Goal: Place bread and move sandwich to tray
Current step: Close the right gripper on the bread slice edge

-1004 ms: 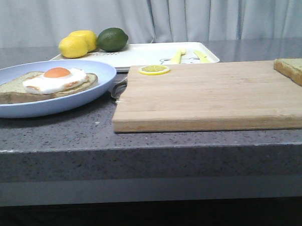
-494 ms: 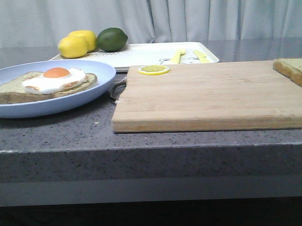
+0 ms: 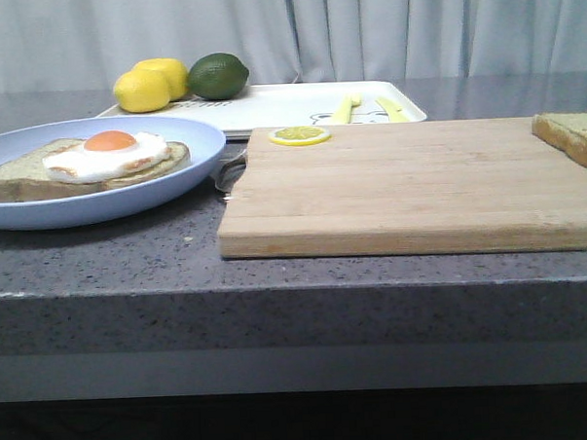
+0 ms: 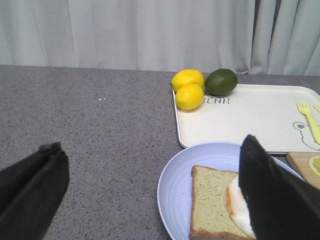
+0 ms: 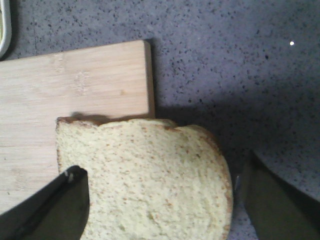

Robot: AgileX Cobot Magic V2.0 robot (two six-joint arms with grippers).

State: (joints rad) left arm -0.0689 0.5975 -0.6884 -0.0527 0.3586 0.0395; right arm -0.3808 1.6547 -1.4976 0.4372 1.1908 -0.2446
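Note:
The bread (image 3: 571, 135) lies at the right end of the wooden cutting board (image 3: 409, 186), overhanging its corner in the right wrist view (image 5: 150, 170). My right gripper (image 5: 162, 192) is open just above it, one finger on each side of the slice. A slice topped with a fried egg (image 3: 106, 156) sits on the pale blue plate (image 3: 188, 137); it also shows in the left wrist view (image 4: 212, 205). My left gripper (image 4: 150, 195) is open and empty above the plate's edge (image 4: 172, 185). The white tray (image 3: 279, 106) stands behind. Neither gripper shows in the front view.
Two lemons (image 3: 151, 85) and an avocado (image 3: 218, 75) rest at the tray's left end, yellow cutlery (image 3: 367, 108) at its right. A lemon slice (image 3: 300, 136) lies on the board's far edge. The dark counter drops off at the front.

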